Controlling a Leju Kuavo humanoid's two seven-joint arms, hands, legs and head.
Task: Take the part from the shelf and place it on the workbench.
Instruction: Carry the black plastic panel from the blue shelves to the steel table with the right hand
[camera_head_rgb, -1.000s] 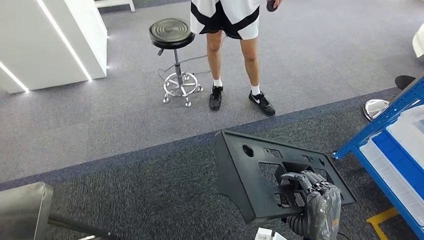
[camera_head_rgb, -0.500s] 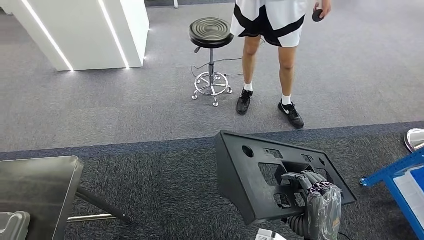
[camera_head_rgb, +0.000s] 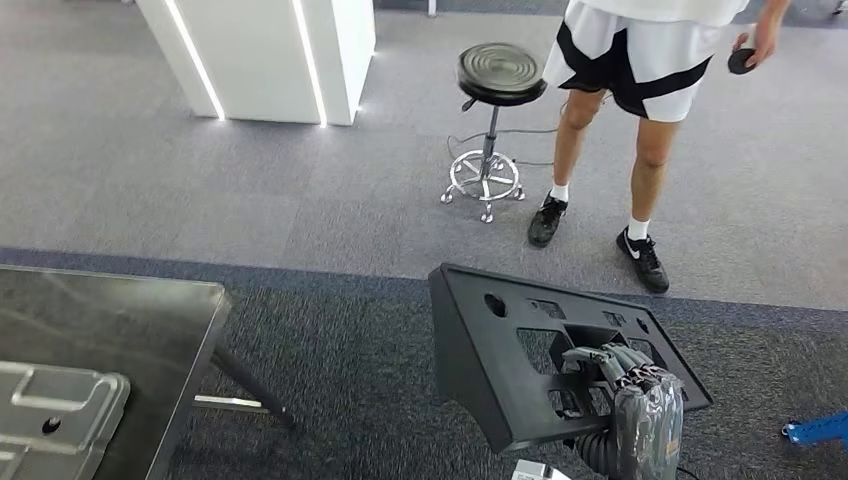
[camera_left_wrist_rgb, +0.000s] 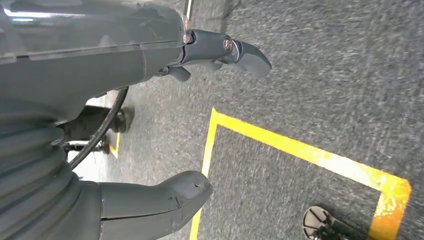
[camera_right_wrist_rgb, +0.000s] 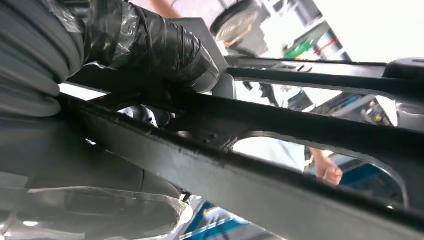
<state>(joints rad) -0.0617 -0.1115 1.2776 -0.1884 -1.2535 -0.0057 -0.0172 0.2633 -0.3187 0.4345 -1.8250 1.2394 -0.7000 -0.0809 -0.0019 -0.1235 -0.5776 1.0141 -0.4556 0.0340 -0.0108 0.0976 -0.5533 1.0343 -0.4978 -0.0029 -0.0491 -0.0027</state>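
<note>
So the black plastic panel (camera_head_rgb: 540, 350) is being carried in the right hand (camera_head_rgb: 640, 405), off the shelf and not yet on the counter (camera_head_rgb: 120, 320). The fingers (camera_head_rgb: 605, 360) are hooked through a rectangular cutout near the panel's middle and clamped on the bar there, which is probably why it's held tilted with one long edge up: that opening gives a solid grip on an otherwise flat, awkward piece. In the right wrist view, the taped thumb (camera_right_wrist_rgb: 165, 47) is seen pressed against the panel's ribs from the other side.

The left hand (camera_left_wrist_rgb: 150, 125) is hanging over the carpet with its fingers apart and nothing in them, above a yellow floor line (camera_left_wrist_rgb: 300, 155).

Counts: one panel, one dark metal counter at the left, one grey metal part (camera_head_rgb: 55, 410) already lying on it, one stool (camera_head_rgb: 498, 90), one person (camera_head_rgb: 640, 80) standing well beyond.
</note>
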